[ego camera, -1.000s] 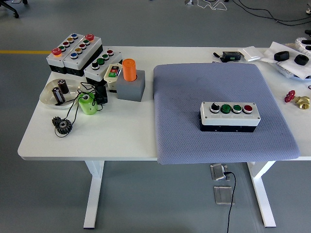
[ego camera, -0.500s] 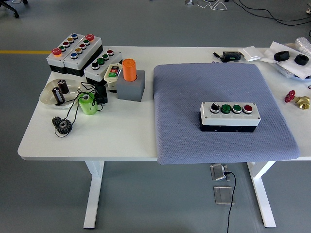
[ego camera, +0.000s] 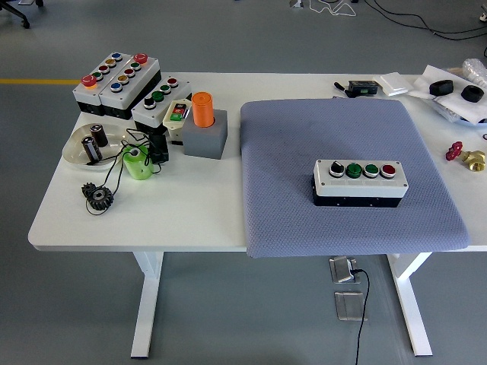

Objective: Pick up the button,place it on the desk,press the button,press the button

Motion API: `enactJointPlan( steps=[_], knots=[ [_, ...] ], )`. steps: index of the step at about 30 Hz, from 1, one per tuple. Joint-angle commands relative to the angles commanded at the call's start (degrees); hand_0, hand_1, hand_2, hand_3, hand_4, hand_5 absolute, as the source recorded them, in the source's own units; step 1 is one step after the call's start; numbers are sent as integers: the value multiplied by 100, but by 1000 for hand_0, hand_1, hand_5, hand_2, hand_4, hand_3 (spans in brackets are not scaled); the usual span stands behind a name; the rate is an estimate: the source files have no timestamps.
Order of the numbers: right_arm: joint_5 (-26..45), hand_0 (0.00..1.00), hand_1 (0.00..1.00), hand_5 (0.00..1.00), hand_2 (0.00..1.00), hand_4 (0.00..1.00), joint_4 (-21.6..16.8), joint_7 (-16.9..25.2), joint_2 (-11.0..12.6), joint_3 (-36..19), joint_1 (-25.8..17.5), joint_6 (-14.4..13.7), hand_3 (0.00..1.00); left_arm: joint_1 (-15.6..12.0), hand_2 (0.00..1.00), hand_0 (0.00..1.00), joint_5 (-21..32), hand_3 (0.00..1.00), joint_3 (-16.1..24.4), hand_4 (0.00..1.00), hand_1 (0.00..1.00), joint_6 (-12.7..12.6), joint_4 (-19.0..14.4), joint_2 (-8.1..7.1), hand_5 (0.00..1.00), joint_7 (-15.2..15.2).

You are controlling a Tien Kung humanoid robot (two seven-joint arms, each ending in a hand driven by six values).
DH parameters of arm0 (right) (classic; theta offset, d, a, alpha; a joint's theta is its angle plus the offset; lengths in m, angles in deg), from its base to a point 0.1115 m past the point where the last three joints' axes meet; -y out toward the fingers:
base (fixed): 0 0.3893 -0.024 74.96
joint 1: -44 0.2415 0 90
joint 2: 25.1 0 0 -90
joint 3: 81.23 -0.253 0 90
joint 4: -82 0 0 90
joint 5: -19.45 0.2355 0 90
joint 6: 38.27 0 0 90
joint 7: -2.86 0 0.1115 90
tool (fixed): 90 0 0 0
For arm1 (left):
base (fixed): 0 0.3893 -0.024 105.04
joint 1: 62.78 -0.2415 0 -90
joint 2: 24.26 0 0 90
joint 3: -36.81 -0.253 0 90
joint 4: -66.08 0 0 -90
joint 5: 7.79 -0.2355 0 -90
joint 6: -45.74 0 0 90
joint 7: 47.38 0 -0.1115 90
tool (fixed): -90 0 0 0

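You had the button box (ego camera: 360,183) lying flat on the grey mat (ego camera: 346,148), long axis left to right, buttons facing up, red one at its right end. Neither hand was in view, so their state couldn't be told.

The white table (ego camera: 190,213) carries a grey-blue mat (ego camera: 304,144) at 3 o'clock, and at 10 o'clock button boxes (ego camera: 118,80), a glass dish (ego camera: 76,148) and black gears (ego camera: 97,196).
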Motion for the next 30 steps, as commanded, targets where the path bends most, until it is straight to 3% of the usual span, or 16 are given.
enactJointPlan(
  steps=[30],
  knots=[
    [-155,939,887,671,922,670,94,-293,-2,-51,-19,186,856,-45,727,650,-117,512,44,316,707,-16,0,0,953,-26]
  ],
)
